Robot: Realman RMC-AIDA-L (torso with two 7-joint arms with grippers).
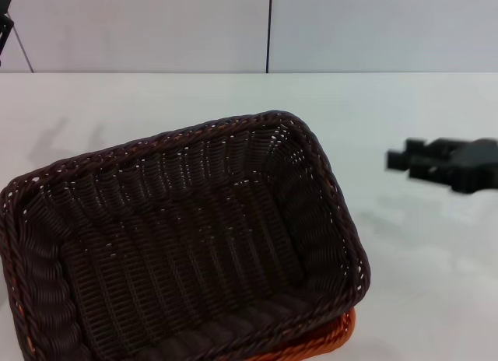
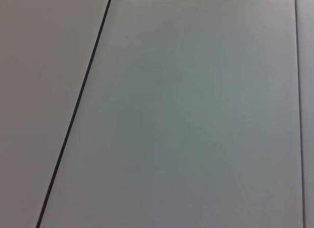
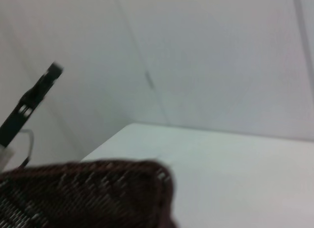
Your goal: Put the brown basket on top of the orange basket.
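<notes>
The rectangular dark brown woven basket (image 1: 187,244) was seen nested on top of the bright orange woven basket (image 1: 331,339), at the near left part of the white table (image 1: 405,283). Only a strip of orange rim was exposed at the near right corner, with a sliver at the near left edge; the rest was hidden beneath the brown weave. The right gripper (image 1: 398,160) was held above the table, well apart to the right of the baskets and blurred; whether its fingers were parted could not be told. The left gripper was held raised at the left; only wall panels were shown by its wrist camera.
</notes>
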